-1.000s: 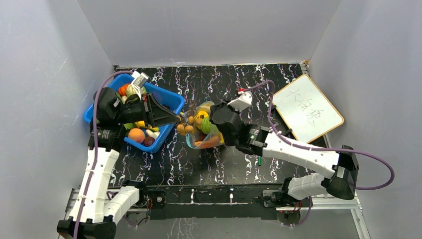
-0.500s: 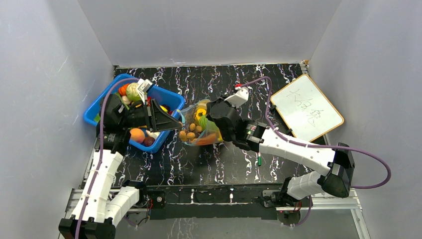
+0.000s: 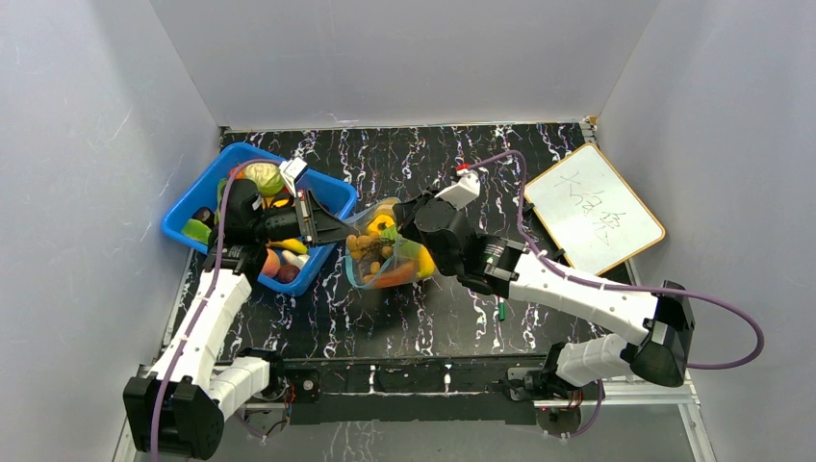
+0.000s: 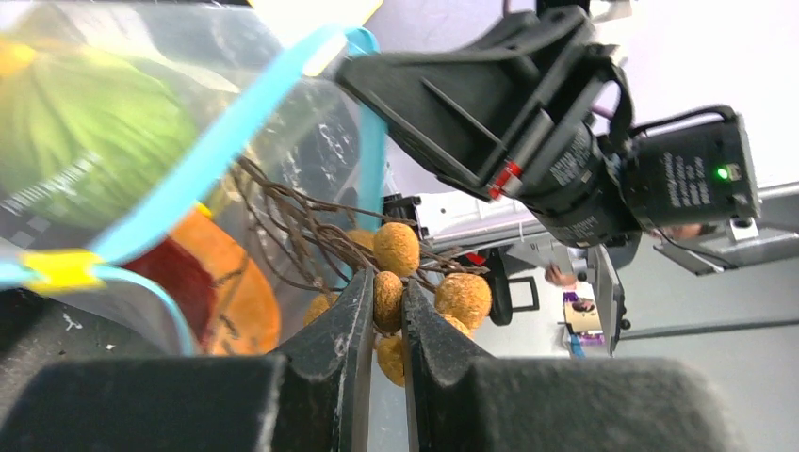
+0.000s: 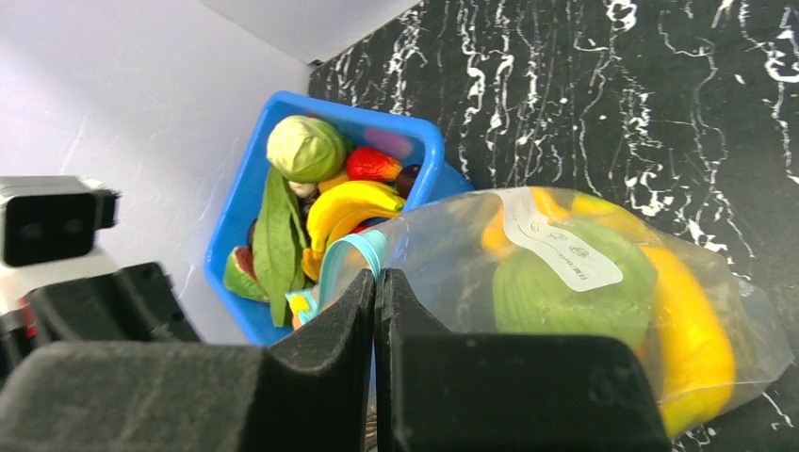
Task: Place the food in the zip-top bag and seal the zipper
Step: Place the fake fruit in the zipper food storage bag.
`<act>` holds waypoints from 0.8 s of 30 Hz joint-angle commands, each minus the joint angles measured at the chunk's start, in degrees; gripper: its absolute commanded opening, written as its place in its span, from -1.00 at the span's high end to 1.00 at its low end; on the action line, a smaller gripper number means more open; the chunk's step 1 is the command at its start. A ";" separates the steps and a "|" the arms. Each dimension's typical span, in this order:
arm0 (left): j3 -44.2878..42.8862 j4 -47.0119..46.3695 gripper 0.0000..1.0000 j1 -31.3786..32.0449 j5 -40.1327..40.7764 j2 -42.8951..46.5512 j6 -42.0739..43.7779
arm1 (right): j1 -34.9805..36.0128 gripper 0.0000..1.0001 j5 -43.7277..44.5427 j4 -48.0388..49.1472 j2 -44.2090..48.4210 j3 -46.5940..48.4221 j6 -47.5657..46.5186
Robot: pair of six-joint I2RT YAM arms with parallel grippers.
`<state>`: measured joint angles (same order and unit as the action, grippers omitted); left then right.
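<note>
Left wrist cam: left gripper (image 4: 382,299) is clamped on a twiggy bunch of brown-orange fruits (image 4: 396,247) right at the zip-top bag (image 4: 104,122) mouth, while the right gripper (image 5: 376,282) pinches shut on the teal zipper (image 5: 349,256) edge, I'd guess to keep it open. Bag sits just beside the blue bin (image 5: 358,110) and holds a green piece (image 5: 565,287) and a yellow piece (image 5: 693,339); the bin has a cabbage (image 5: 304,148) and bananas (image 5: 353,202).

Plain grey walls (image 3: 404,58) enclose a black tabletop (image 3: 385,322) (white-veined marble pattern).

Open worktop (image 3: 423,159) along far edge and near arm bases; blocked left by blue bin (image 3: 330,192), centre by zip-top bag (image 3: 380,271), right by whiteboard (image 3: 592,207).
</note>
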<state>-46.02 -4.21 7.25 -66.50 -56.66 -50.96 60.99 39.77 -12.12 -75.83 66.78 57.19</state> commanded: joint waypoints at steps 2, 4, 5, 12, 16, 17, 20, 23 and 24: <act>0.84 -2.75 0.98 0.14 3.88 -1.47 1.03 | -0.18 1.00 -4.03 8.76 4.73 -1.53 0.88; 0.88 -1.51 0.99 0.14 5.13 -2.10 2.53 | -0.22 1.00 -5.18 9.69 5.64 -2.43 1.52; 0.78 -0.67 1.00 0.14 5.85 -2.33 3.60 | -0.11 1.00 -5.61 10.26 5.90 -2.79 1.60; 0.31 2.79 1.00 0.13 7.68 -3.54 7.71 | -0.21 1.00 -6.34 10.84 5.60 -2.58 1.86; -1.59 7.40 1.00 0.14 7.01 -3.35 11.22 | -0.10 1.00 -5.39 10.31 5.31 -2.12 1.52; -2.68 9.97 1.00 0.14 7.69 -3.31 12.96 | -0.14 1.00 -5.15 10.16 5.38 -2.14 1.39; -5.76 15.82 1.00 0.14 10.29 -3.11 16.66 | -0.19 1.00 -4.21 9.20 6.02 -2.38 1.18; -8.08 18.48 1.00 0.14 13.47 -2.96 16.79 | -0.18 1.00 -3.20 8.75 6.79 -2.94 1.17; -8.64 18.81 1.00 0.14 14.55 -2.91 17.04 | -0.22 1.00 -2.97 8.62 6.98 -3.04 1.21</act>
<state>-50.54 9.28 7.29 -56.01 -60.62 -37.12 60.99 34.22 -8.58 -72.27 62.94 57.60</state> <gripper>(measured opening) 0.111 0.009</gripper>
